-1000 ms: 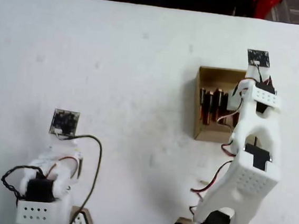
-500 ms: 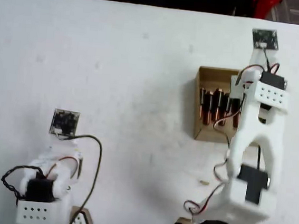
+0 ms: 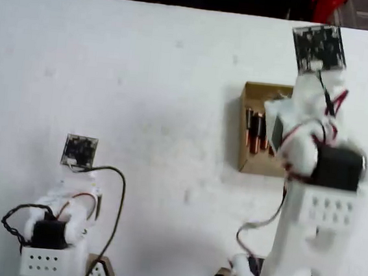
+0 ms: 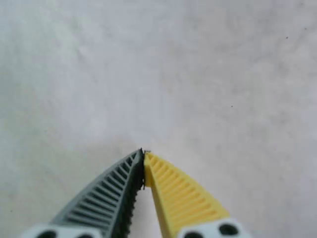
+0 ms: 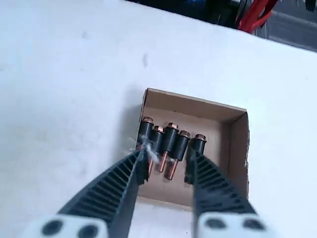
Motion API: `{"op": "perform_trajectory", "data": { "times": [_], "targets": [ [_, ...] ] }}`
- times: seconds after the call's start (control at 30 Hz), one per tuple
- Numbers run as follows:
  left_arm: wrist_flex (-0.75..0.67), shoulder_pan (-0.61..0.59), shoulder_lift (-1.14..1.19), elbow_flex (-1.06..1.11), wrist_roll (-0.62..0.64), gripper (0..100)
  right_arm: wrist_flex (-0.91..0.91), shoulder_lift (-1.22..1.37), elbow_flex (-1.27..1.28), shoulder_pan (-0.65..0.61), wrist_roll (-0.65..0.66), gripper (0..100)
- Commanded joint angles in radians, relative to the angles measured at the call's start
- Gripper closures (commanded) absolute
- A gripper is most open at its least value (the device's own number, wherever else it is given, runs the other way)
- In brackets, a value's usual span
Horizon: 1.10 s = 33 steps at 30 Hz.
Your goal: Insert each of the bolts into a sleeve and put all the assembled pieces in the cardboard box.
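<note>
Right arm [image 3: 311, 209] hides part of box [image 3: 243, 158]. Right gripper [image 5: 166, 155] apart, empty, above five bolts [image 5: 171, 138]; left gripper [image 4: 143, 154] together, empty.

A brown cardboard box [image 3: 260, 92] at 2 o'clock on the white table [image 3: 144, 75] holds copper bolts in black sleeves [image 3: 257, 133]. The white right arm [image 3: 311, 209] covers its 3 o'clock side; the white left arm [image 3: 54, 230] sits at 7 o'clock.

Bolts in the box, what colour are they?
Bolts are copper; right wrist view shows it best.
</note>
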Motion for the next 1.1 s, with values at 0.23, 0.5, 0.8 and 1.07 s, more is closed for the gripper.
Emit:
{"op": "perform_trajectory", "data": {
  "times": [0.23, 0.5, 0.8, 1.07],
  "targets": [
    [0.009, -0.002, -0.012, -0.002, -0.003, 98, 0.108, -0.240, -0.035, -0.028, 0.003, 98.1],
    [0.009, -0.002, -0.012, -0.002, -0.003, 98, 0.211, -0.410, -0.023, -0.096, 0.003, 98.1],
    [0.009, -0.004, -0.012, -0.002, -0.003, 98, 0.168, -0.679, 0.235, -0.120, 0.003, 98.1],
    [0.009, -0.005, -0.012, -0.002, -0.003, 98, 0.045, -0.954, 0.519, -0.114, 0.003, 98.1]
  ]
}}
